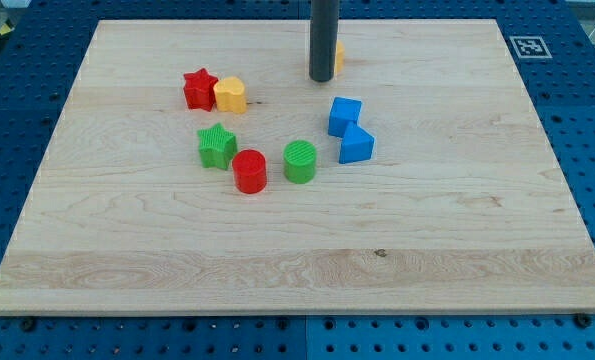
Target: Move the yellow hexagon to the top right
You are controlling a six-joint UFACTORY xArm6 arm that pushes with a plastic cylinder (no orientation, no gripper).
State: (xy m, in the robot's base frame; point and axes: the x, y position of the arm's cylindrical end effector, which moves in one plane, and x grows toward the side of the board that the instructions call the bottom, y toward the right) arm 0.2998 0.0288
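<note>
Tip (322, 78) pressed against the yellow hexagon (338, 56), near the board's (277, 260) top edge, just right of centre.
It grips nothing, being a bare rod; my rod hides most of the hexagon, only a sliver showing at its right side. Pushing off-centre could let it slip round me, or drive it over the top edge. The yellow block (231, 95) by the red star (198, 88) is well apart.

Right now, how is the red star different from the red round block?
The red star has points; the red cylinder is round. The red star sits nearer the view's top left, touching a yellow block; the red cylinder sits lower, between the green star and green cylinder. Both are red and away from my tip.
</note>
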